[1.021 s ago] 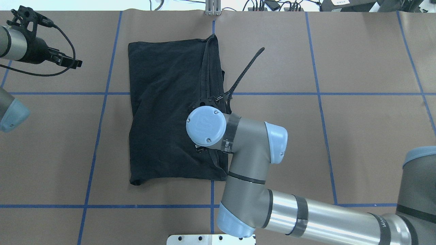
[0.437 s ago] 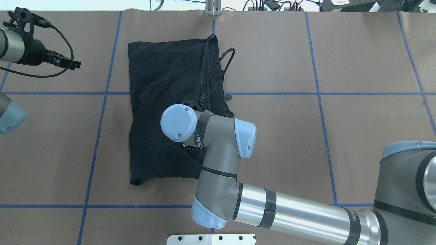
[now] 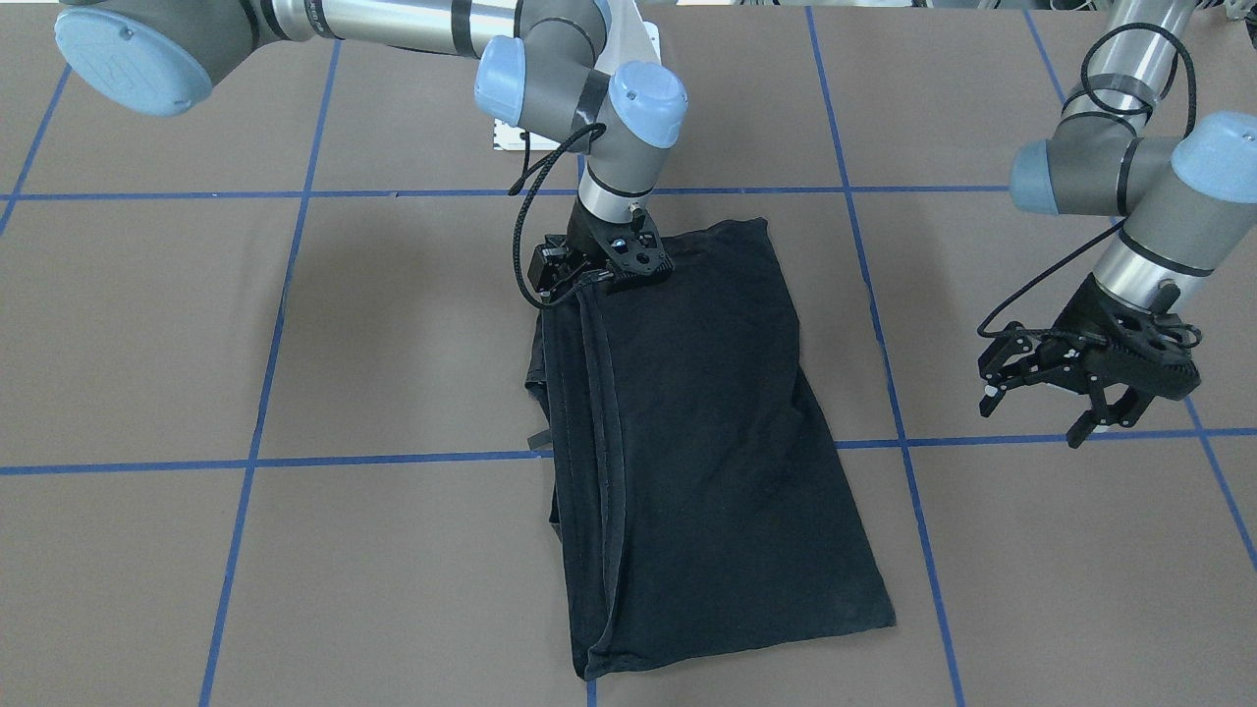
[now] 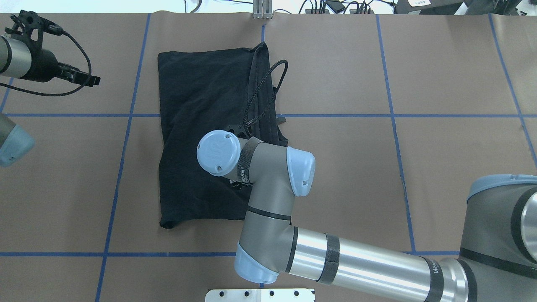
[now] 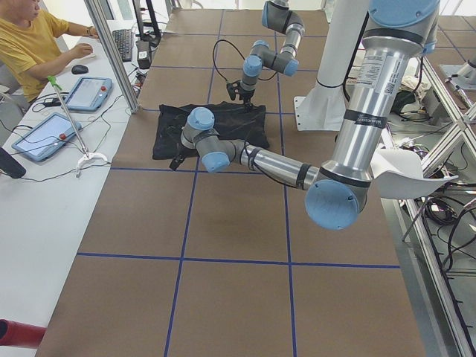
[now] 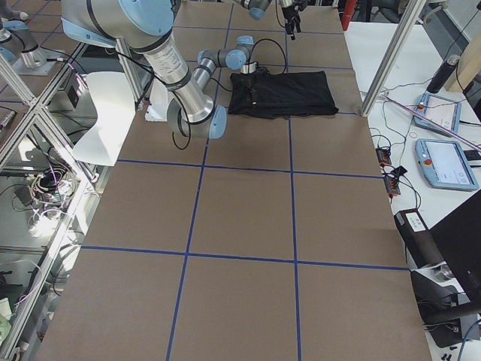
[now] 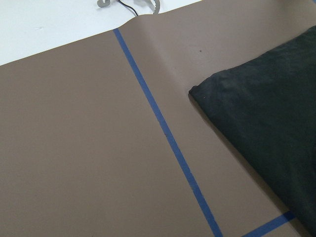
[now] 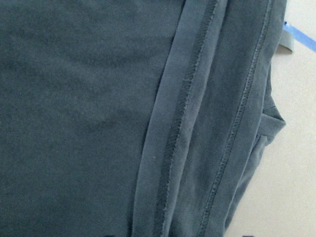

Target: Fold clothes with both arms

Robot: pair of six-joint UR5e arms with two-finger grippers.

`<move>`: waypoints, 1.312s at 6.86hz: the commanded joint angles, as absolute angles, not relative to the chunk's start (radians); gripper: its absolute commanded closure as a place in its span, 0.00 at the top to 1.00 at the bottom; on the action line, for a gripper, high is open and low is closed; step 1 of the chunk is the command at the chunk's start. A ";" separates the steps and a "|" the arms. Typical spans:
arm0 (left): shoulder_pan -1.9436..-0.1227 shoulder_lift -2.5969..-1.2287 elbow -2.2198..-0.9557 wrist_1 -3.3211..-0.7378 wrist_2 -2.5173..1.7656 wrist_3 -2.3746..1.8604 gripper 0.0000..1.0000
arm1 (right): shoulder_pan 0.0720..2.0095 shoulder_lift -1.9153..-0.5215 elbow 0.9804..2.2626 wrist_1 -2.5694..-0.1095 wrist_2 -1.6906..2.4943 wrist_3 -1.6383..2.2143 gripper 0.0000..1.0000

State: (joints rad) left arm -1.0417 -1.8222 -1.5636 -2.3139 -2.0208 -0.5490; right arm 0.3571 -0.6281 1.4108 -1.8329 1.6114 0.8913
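Note:
The black T-shirt (image 3: 707, 442) (image 4: 197, 105) lies folded in a long rectangle on the brown table, with stacked hems along its right side (image 8: 173, 148). No print shows. My right gripper (image 3: 589, 280) is down on the shirt's near right corner. The hems gather into it and it looks shut on the cloth. From overhead it is hidden under its own wrist (image 4: 218, 153). My left gripper (image 3: 1036, 412) (image 4: 90, 78) hangs open over bare table, well left of the shirt. The left wrist view shows a far corner of the shirt (image 7: 276, 123).
The right arm's black cable (image 4: 268, 84) loops over the shirt's right edge. Blue tape lines (image 4: 126, 126) grid the table. A white base plate (image 4: 260, 295) sits at the near edge. A person (image 5: 30, 44) sits at a side bench with tablets.
My right wrist has swung left over the shirt, and its cable went from straight to a loop. It has held nearly still since 0.4 s ago. The left gripper has barely moved.

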 commanded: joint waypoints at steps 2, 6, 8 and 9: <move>-1.042 -1.822 -1.562 -2.315 -2.020 -0.549 1.00 | 0.342 -0.629 1.422 -1.858 1.608 0.890 0.79; -1.042 -1.822 -1.560 -2.315 -2.020 -0.551 1.00 | 0.310 -0.640 1.457 -1.893 1.598 0.890 0.75; -1.042 -1.822 -1.560 -2.315 -2.022 -0.551 1.00 | 0.310 -0.647 1.456 -1.893 1.592 0.884 0.57; -1.042 -1.824 -1.560 -2.315 -2.020 -0.551 1.00 | 0.310 -0.646 1.456 -1.893 1.591 0.884 0.51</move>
State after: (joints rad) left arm -1.0416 -1.8230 -1.5601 -2.3148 -2.0210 -0.5507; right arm 0.3105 -0.6453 1.4565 -1.8929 1.5941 0.8855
